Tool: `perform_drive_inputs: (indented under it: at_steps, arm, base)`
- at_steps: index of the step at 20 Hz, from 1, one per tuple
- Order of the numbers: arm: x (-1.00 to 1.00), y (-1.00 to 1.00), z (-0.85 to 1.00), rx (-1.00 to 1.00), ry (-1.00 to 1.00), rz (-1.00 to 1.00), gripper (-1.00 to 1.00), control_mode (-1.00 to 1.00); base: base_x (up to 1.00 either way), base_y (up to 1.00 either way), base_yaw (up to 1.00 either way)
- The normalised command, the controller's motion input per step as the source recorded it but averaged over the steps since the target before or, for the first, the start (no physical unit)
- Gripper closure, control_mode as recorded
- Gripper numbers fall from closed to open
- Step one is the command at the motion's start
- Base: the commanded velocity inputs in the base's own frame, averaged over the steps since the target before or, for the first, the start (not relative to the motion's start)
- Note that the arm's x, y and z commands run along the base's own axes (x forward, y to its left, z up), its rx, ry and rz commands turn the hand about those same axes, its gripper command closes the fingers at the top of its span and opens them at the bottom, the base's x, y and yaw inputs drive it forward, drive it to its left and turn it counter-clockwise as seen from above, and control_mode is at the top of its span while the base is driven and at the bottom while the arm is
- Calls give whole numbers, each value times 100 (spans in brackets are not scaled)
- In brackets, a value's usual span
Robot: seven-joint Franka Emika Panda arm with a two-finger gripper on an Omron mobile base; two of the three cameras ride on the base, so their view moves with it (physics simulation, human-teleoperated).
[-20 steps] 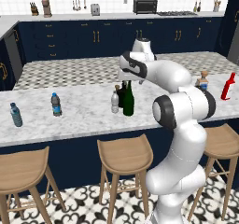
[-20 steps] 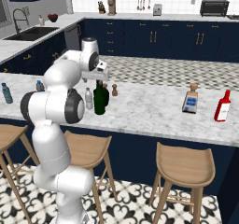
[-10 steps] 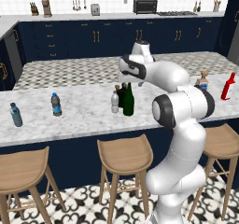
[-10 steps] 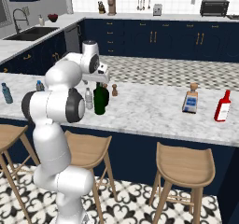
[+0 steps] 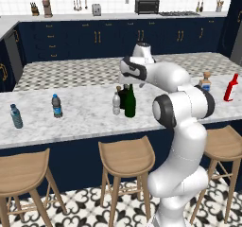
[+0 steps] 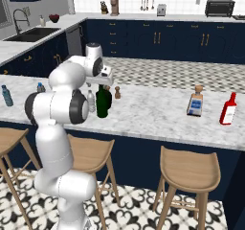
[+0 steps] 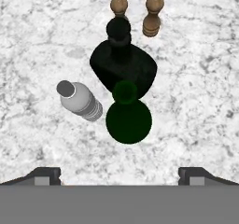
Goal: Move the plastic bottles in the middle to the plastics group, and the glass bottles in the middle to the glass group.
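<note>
Three bottles stand together in the middle of the marble counter point(image 5: 85, 122): a tall dark green wine bottle point(image 5: 130, 103) point(image 6: 101, 103) point(image 7: 128, 118), a squat black bottle point(image 5: 122, 96) point(image 6: 108, 97) point(image 7: 122, 64) behind it, and a small clear-greyish water bottle point(image 5: 116, 103) point(image 6: 91, 101) point(image 7: 80, 99) beside them. My gripper point(image 5: 127, 81) point(image 6: 106, 78) point(image 7: 120, 176) hangs open directly above them, pointing down and holding nothing. Two blue-labelled water bottles point(image 5: 56, 106) point(image 5: 16, 116) stand far left. The red bottle point(image 5: 230, 87) point(image 6: 228, 109) and the squarish clear bottle point(image 5: 205, 82) point(image 6: 194, 102) stand far right.
Two small brown shakers point(image 7: 119, 4) point(image 7: 153, 15) point(image 6: 117, 92) stand just behind the black bottle. Wooden stools point(image 5: 126, 157) line the counter's near edge. A second counter with a pale top point(image 5: 85, 67) runs behind.
The hand has dipped very slightly over the middle bottles. The bottles have not moved and the jaws stay open.
</note>
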Motion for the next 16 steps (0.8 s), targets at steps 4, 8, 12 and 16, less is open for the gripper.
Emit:
perform_drive_inputs:
  at_steps: [4, 8, 12, 16]
  arm:
    - [26, 0, 0, 0, 0, 0, -100, -100]
    - [14, 0, 0, 0, 0, 0, -100, -100]
    - [18, 0, -8, 0, 1, 0, -100, -100]
    - [0, 0, -20, 0, 9, 3, -100, -100]
  base:
    - [0, 0, 0]
    - [0, 0, 0]
    - [0, 0, 0]
    - [0, 0, 0]
